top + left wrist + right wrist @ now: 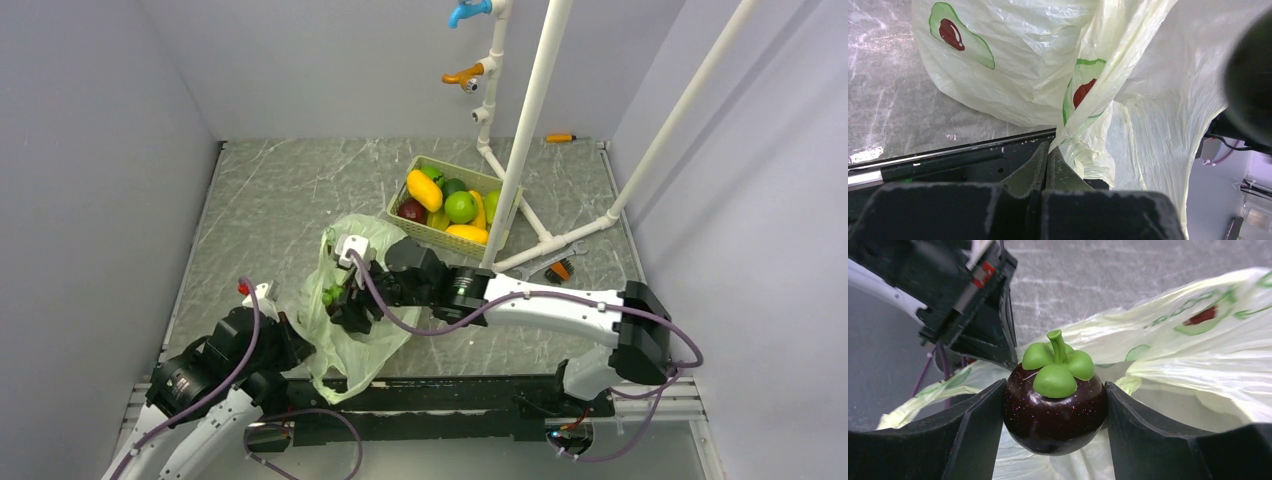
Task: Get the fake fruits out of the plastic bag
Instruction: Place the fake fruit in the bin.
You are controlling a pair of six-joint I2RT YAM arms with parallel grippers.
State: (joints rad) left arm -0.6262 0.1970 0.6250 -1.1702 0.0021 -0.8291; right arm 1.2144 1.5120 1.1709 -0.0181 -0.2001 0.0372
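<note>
- At the near edge of the plastic bag [1013,75], pinching a fold of film in the left gripper [1048,156], jaws pressed fully together, likely anchoring the bag and holding its mouth up for the other arm.
- Right over the bag, clamping the dark purple fruit [1054,415] in the right gripper [1054,405], jaws spread wide, fingers [975,425] pressing both flanks, green cap upward, looking ready for lifting clear.
- Beyond the bag, sitting in the beige tray [432,238]: more fake fruits [460,207], already out.

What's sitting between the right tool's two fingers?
A dark purple, green-capped fake fruit, held by the right tool; right wrist view shows it.
</note>
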